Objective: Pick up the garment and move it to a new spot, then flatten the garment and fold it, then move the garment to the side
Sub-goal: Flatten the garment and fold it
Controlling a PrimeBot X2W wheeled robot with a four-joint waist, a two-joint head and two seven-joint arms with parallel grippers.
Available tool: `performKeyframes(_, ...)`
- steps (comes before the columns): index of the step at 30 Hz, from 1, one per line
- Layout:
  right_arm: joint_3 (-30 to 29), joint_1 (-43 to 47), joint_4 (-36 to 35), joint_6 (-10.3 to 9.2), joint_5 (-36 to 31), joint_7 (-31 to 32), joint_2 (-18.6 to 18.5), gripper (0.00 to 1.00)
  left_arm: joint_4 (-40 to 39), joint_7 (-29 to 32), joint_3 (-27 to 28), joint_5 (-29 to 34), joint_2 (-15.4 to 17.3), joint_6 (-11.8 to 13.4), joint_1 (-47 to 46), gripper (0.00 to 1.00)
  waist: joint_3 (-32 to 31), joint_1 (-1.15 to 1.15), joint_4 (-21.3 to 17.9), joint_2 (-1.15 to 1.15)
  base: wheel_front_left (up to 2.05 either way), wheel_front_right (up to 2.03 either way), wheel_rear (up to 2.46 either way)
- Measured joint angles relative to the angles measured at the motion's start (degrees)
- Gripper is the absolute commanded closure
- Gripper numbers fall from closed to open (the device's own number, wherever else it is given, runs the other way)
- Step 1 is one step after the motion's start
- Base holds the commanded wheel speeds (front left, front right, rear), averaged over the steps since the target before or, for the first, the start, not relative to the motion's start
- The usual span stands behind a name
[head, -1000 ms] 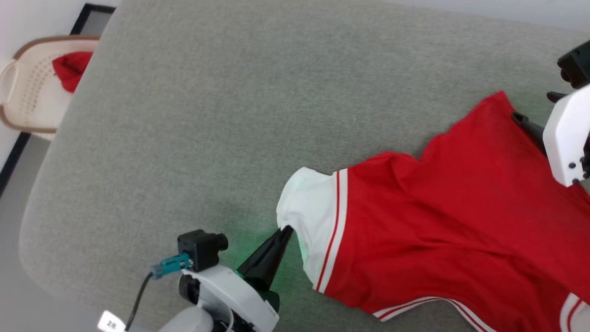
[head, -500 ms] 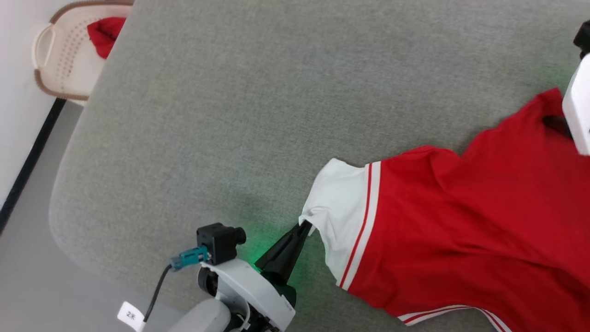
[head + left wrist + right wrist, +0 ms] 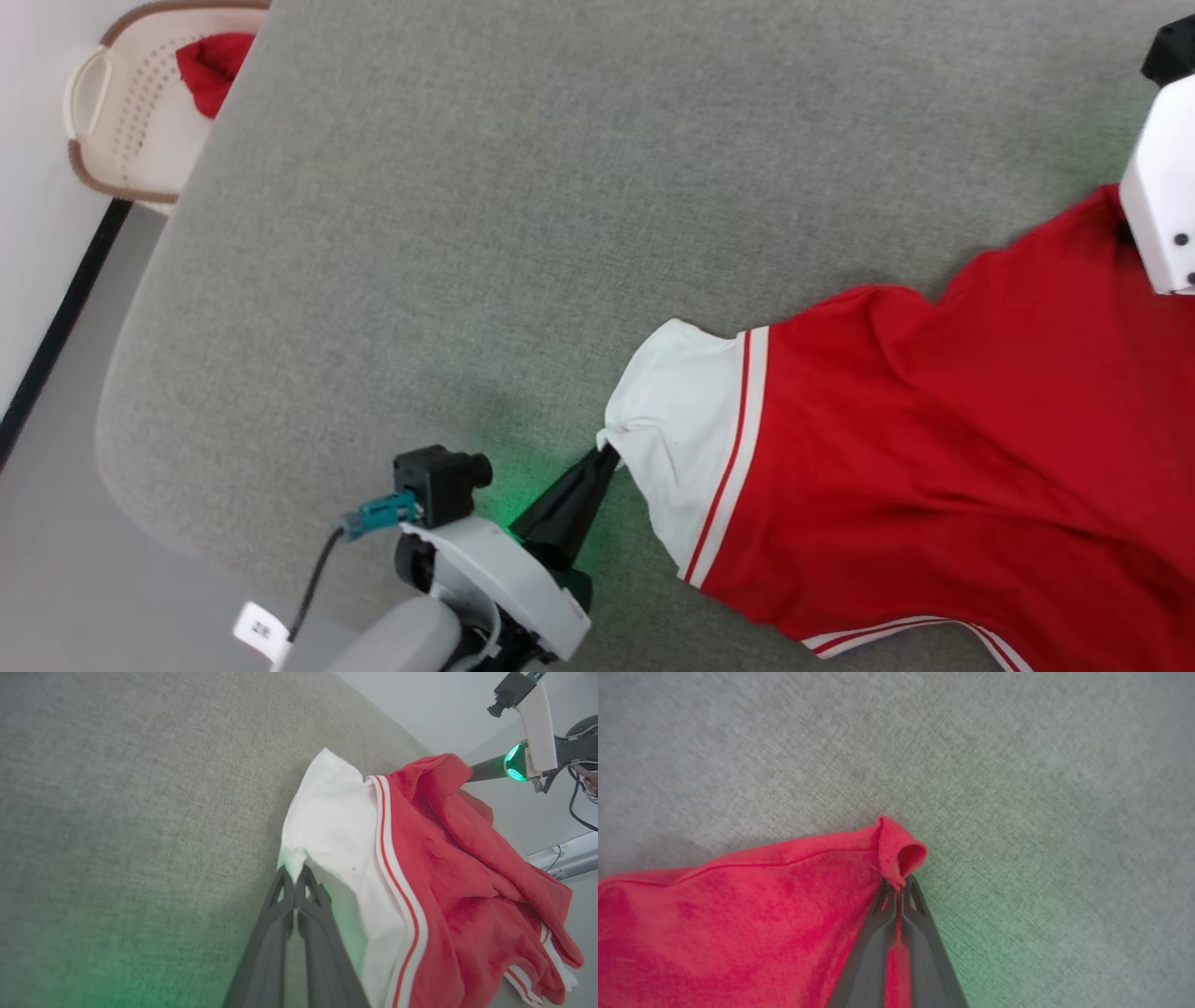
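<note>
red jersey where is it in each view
Head view: red jersey lies lower right, white sleeve toward centre.
Left wrist view: jersey on the right, sleeve edge pinched in the left gripper.
Right wrist view: jersey lower left, corner in the right gripper.
Shared landmark: the grey fabric surface.

On left gripper (image 3: 605, 455): slim matte-black tapered fingers (image 3: 565, 509), green glow (image 3: 507, 516) at base. Behind them glossy white wrist shell (image 3: 509, 583), boxy black camera (image 3: 437, 478), teal plug (image 3: 378, 512), black cable (image 3: 316, 583), white tag (image 3: 260, 632).
</note>
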Motion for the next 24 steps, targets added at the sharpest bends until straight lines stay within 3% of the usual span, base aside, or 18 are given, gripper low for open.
performKeyframes(8,0.8,-0.3,1.1,-0.01,-0.3,-4.5,1.7,1.0,-3.0,3.9,0.8,-0.2,4.7,0.9,-1.1,1.0,-3.1,0.0,-2.2,0.0,0.0,0.0,0.0)
performKeyframes(13,1.6,-1.4,-0.6,-0.01,-0.1,-8.1,2.2,1.0,-6.6,8.1,1.9,0.0,9.8,2.3,-3.9,1.0,-5.6,0.0,-3.8,0.0,0.0,0.0,0.0)
performKeyframes(24,3.7,-5.2,-2.6,-0.01,0.0,-17.6,2.2,1.0,-9.9,20.8,4.7,2.0,19.7,2.5,-19.1,1.0,-10.9,0.0,-7.8,0.0,0.0,0.0,0.0)
